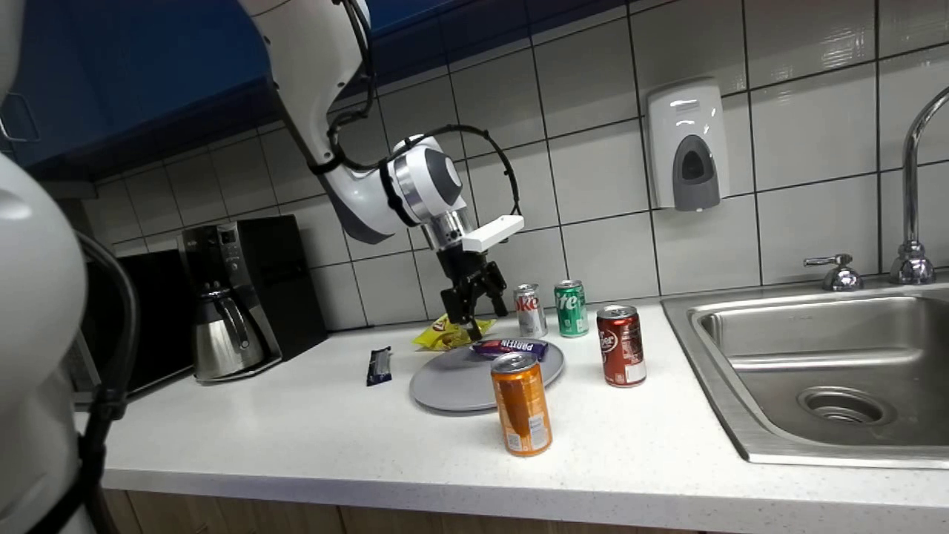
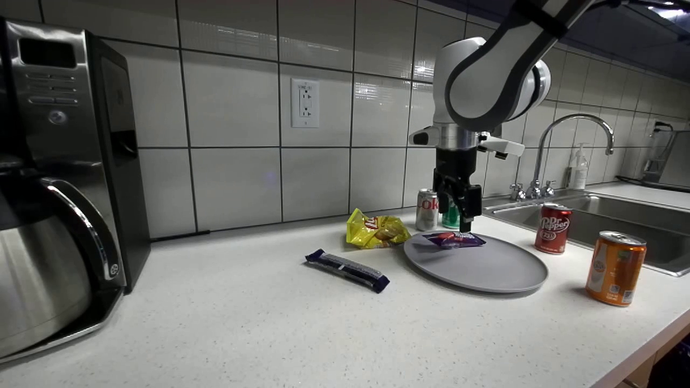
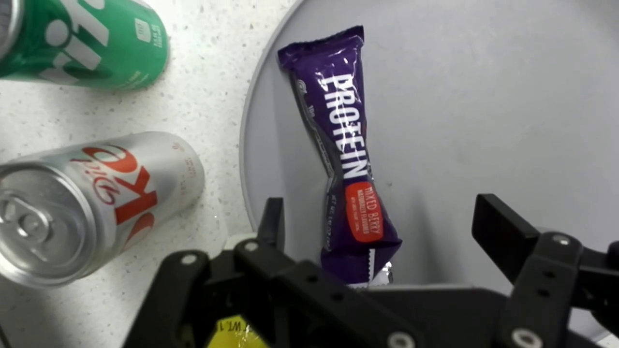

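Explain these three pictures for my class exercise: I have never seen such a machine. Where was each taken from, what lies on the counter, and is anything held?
The machine is one robot arm ending in a gripper, a sort of mechanical hand. Two pictures come from cameras standing apart from it; the close-up, from one on its wrist, looking down. On the counter is a plate with a purple bar on it. Around the plate stand a silver can, a green can, a red can and an orange can. A bag and a dark bar lie nearby; a coffee maker and a sink flank everything. The gripper is open above the purple bar, holding nothing.
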`<state>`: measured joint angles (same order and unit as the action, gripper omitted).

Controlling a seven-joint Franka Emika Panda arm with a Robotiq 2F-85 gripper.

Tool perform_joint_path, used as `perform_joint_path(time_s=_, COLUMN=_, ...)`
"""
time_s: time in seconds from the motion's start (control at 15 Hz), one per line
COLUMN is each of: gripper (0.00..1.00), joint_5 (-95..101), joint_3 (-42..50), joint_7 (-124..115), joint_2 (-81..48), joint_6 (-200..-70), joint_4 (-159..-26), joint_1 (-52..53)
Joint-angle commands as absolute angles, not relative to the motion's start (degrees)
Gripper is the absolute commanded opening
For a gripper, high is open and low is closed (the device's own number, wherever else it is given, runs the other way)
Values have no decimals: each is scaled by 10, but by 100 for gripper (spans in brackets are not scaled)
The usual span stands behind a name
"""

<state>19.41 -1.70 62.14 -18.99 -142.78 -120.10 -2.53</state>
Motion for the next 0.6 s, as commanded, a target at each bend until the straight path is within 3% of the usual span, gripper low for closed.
perform_joint_path(time_s=0.0, gripper=100, joint_5=179, joint_3=-23, joint_7=651, joint_2=-201, joint_6=-1428, joint_4=-1185, joint_1=-37)
perform_joint_path(time_s=0.53, gripper=100, joint_5=154, joint_3=-26, joint_7=676, joint_2=-222, joint_6=-1424, joint_4=-1165, joint_1=-43)
